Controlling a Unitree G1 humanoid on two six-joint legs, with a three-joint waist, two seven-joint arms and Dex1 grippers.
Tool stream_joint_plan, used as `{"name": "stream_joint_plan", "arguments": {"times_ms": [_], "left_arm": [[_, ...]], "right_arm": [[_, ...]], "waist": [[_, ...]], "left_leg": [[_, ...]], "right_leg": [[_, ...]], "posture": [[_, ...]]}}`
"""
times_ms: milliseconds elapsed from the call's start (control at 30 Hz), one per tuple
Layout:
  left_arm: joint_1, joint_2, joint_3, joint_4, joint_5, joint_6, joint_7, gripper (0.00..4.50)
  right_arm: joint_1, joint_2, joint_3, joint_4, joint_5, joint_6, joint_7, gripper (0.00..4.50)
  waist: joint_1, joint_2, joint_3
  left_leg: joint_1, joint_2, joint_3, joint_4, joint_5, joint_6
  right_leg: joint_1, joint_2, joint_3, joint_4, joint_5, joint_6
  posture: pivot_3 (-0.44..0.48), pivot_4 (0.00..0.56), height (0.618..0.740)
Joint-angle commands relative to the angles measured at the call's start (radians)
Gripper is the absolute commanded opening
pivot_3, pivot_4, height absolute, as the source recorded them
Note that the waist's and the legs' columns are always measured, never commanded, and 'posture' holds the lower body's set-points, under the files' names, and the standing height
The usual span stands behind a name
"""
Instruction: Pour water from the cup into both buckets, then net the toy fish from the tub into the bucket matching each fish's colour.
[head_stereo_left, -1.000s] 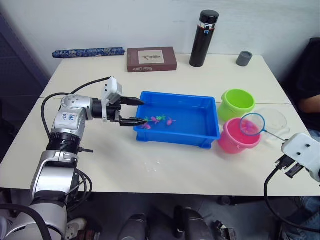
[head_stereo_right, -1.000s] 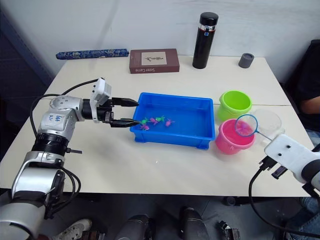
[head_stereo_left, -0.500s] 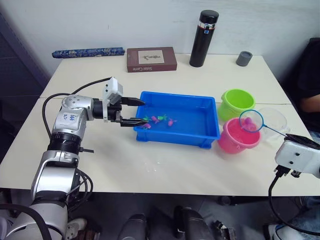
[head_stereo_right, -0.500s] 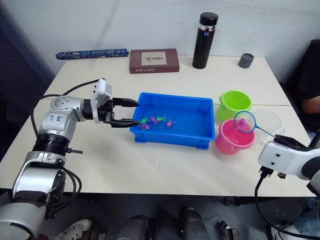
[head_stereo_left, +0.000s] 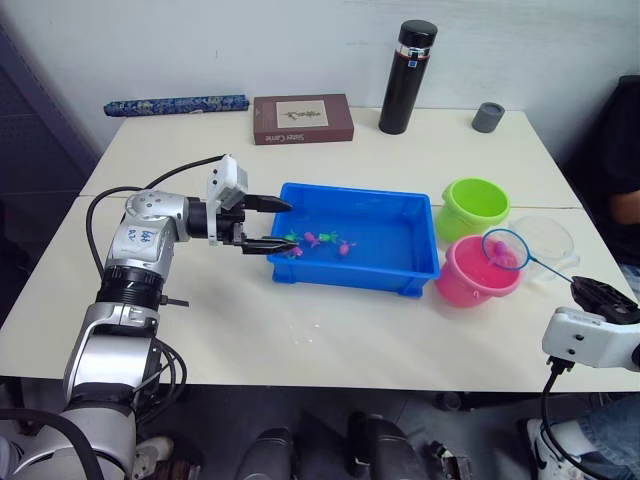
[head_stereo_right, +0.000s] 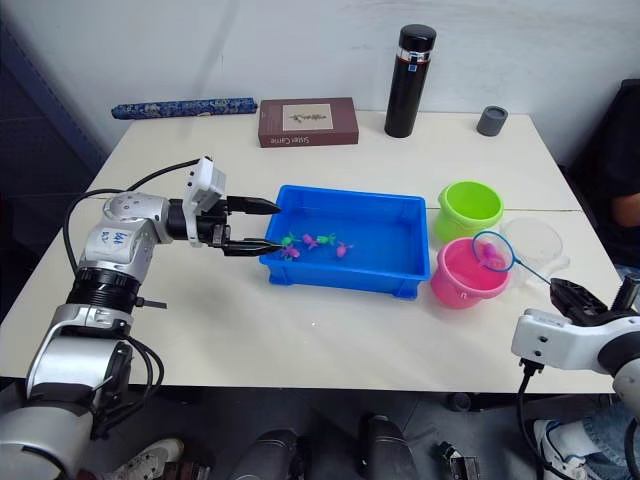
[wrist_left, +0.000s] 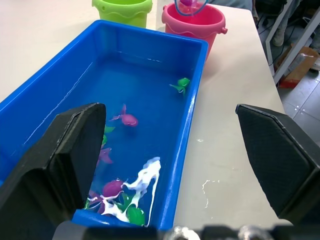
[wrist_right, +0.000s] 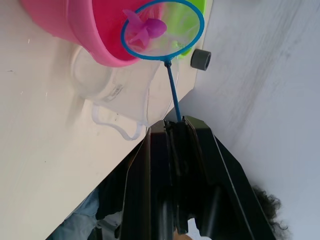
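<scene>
Right gripper (wrist_right: 176, 131) clamped on net (wrist_right: 162, 29) handle, hoop with pink fish (wrist_right: 145, 29) over pink bucket (head_stereo_left: 478, 271), left gripper (head_stereo_left: 268, 223) wide at tub (head_stereo_left: 400, 268) left end

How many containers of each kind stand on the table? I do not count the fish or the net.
Buckets: 2, the lime green bucket and the pink bucket
Blue tub: 1
Clear cup: 1
Small grey cup: 1
Black flask: 1
Total: 6
</scene>
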Motion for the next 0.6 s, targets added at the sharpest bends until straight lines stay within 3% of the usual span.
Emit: {"name": "stream_joint_plan", "arguments": {"times_ms": [33, 400, 600], "left_arm": [[0.005, -0.005, 0.02, -0.03, -0.018, 0.001, -0.002, 4.48], [0.02, -0.021, 0.019, -0.037, -0.017, -0.008, 0.001, 4.48], [0.018, -0.017, 0.026, -0.032, -0.015, -0.007, -0.001, 4.48]], "right_arm": [[0.013, 0.02, -0.059, -0.007, -0.027, -0.045, -0.019, 0.0], [0.024, 0.055, -0.122, 0.012, -0.104, -0.182, -0.09, 0.0], [-0.035, 0.073, -0.128, -0.013, -0.016, -0.167, -0.058, 0.0]], "waist": [[0.0, 0.0, 0.0], [0.0, 0.0, 0.0], [-0.001, 0.0, 0.0]], "left_leg": [[0.0, 0.0, 0.0, 0.0, 0.0, 0.0], [0.001, 0.0, 0.0, 0.0, 0.0, 0.0], [0.001, 0.0, 0.001, 0.0, 0.0, 0.0]], "right_leg": [[0.0, 0.0, 0.0, 0.0, 0.0, 0.0], [0.0, 0.0, 0.0, 0.0, 0.0, 0.0], [0.0, 0.0, 0.001, 0.001, 0.0, 0.0]], "posture": [[0.0, 0.15, 0.74], [0.0, 0.15, 0.74], [0.0, 0.15, 0.74]]}}
